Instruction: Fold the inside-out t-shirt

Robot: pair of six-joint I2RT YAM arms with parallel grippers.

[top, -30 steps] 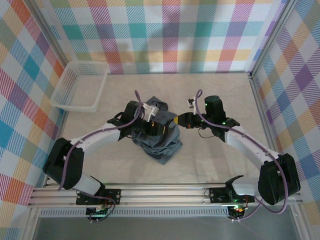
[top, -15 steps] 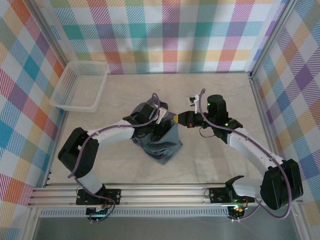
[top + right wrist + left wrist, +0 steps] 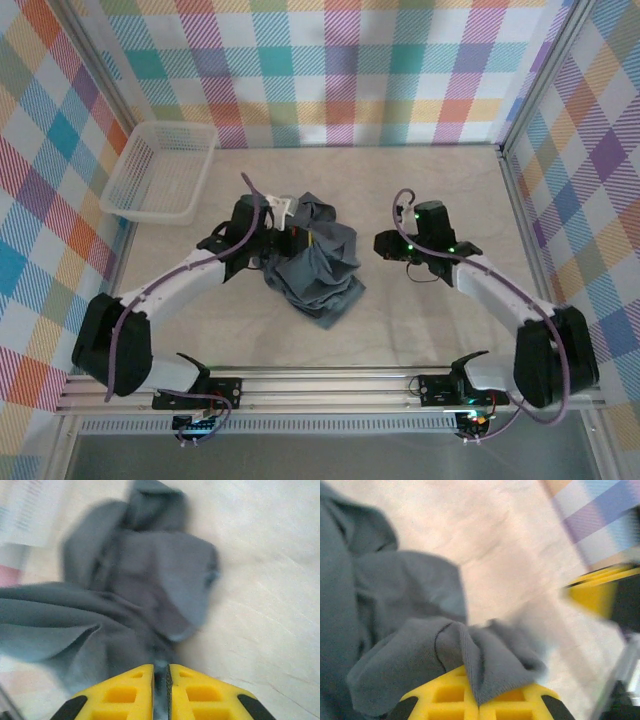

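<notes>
Left gripper (image 3: 479, 703) pinches 1 t-shirt (image 3: 320, 265); right gripper (image 3: 161, 686) nearly closed; 1 basket (image 3: 150, 214) apart.

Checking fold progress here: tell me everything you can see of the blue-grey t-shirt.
The t-shirt is slate blue-grey, soft knit-looking cloth with no print, bunched in a wrinkled heap, not spread flat. It lies on the beige table near the middle, right of the white basket and apart from it. The left gripper is shut on a fold at its left side, the cloth draped over the yellow fingers.
</notes>
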